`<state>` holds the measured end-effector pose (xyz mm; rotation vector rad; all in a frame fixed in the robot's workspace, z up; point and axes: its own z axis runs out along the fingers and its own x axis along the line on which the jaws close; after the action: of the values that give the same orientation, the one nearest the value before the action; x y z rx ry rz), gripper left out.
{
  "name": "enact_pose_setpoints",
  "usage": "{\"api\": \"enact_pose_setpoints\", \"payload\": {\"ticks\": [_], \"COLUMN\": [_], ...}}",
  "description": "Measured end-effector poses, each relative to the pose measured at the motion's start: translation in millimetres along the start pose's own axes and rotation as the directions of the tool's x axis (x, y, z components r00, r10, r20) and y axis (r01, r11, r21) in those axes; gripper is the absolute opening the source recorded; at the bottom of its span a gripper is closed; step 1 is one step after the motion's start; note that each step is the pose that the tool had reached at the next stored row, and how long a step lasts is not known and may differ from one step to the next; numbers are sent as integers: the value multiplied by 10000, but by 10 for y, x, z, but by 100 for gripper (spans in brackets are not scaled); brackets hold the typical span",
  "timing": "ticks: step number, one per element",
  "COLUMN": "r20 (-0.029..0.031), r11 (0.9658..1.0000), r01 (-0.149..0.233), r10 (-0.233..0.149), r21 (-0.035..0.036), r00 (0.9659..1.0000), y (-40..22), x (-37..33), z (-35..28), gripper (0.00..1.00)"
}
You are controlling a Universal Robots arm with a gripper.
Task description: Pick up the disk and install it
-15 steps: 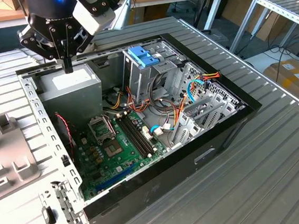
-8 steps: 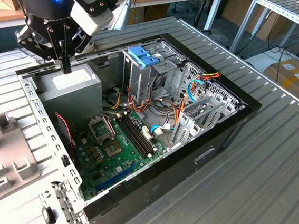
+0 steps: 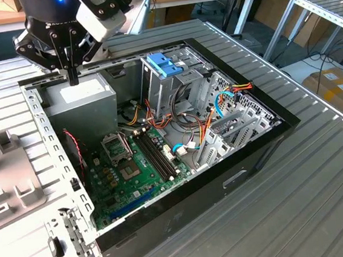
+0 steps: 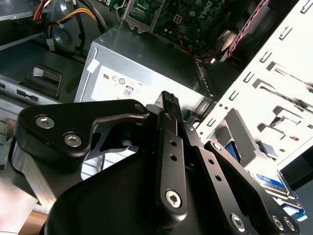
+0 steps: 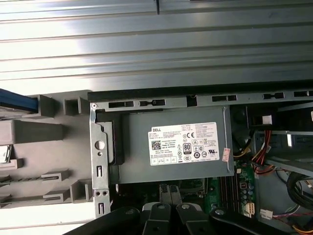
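My gripper (image 3: pixel 72 79) hangs above the grey power-supply box (image 3: pixel 83 97) at the back left corner of the open computer case (image 3: pixel 225 178). Its dark fingers meet in one narrow tip and hold nothing, so it is shut. In the second wrist view the fingertip (image 4: pixel 168 98) stands over that same box (image 4: pixel 146 63). The disk (image 4: pixel 270 180), silver-topped with blue carrier edges, lies in a grey fixture outside the case, off to the gripper's side. In the first wrist view its blue edge (image 5: pixel 17 103) shows on that fixture (image 5: pixel 34 129).
The case holds a green motherboard (image 3: pixel 133 168), cable bundles (image 3: pixel 188 111) and a drive cage with a light-blue latch block (image 3: pixel 164 62). A grey moulded fixture (image 3: pixel 5 169) sits on the ribbed table (image 3: pixel 324 199) at the exterior view's left. A perforated metal bracket (image 3: pixel 69 238) lies near the case's front corner.
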<state>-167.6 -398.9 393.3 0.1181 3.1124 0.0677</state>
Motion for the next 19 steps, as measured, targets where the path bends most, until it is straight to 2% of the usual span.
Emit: {"api": "enact_pose_setpoints", "payload": {"ticks": [19], "r20": [-1], "r11": [10000], "r01": [1], "r10": [-1], "r21": [0], "r00": [10000], "y": [-8], "x": [106], "z": [-3], "gripper": [11]}}
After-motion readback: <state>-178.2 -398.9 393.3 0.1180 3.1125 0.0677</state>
